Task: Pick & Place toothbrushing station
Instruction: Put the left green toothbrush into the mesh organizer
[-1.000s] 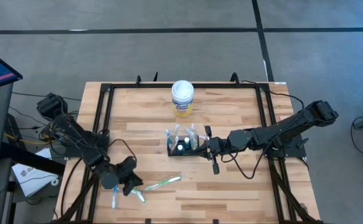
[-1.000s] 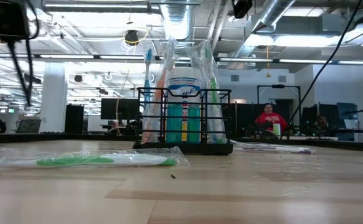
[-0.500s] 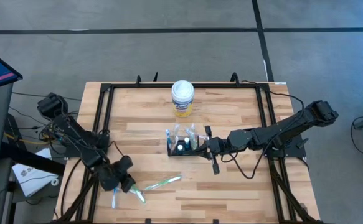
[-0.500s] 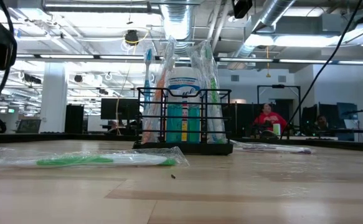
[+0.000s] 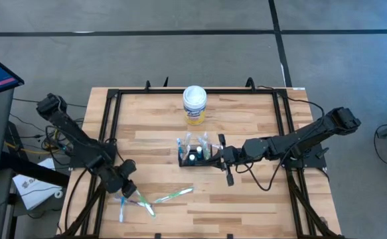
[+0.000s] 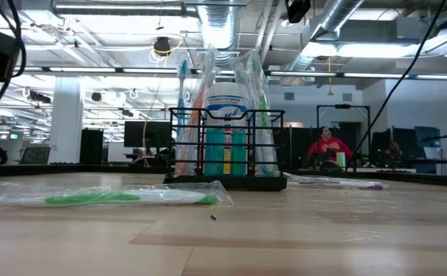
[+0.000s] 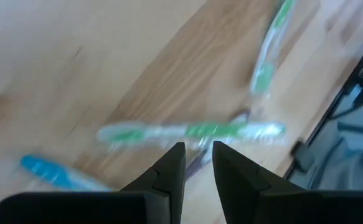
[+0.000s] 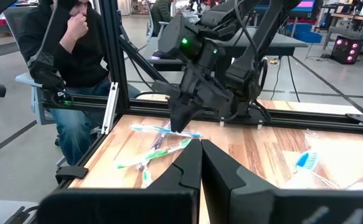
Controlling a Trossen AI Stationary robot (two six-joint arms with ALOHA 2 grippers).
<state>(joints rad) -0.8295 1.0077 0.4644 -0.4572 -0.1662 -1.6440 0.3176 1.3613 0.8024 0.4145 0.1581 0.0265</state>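
The caddy (image 5: 194, 157) stands mid-table, in front of the canister (image 5: 194, 105). Right gripper (image 5: 217, 159) — fingers closed, empty — sits just beside the caddy's right end. Left gripper (image 5: 132, 196) hovers narrowly open over wrapped toothbrushes (image 5: 173, 195), well left-front of the caddy.

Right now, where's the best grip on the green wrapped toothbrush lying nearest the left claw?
Probably mid-handle, coming straight down. The green wrapped toothbrush lies flat on the table, so only a top approach gets fingers on both sides. Set the fingers across its long axis, away from the end that crosses the other brushes under the left claw.
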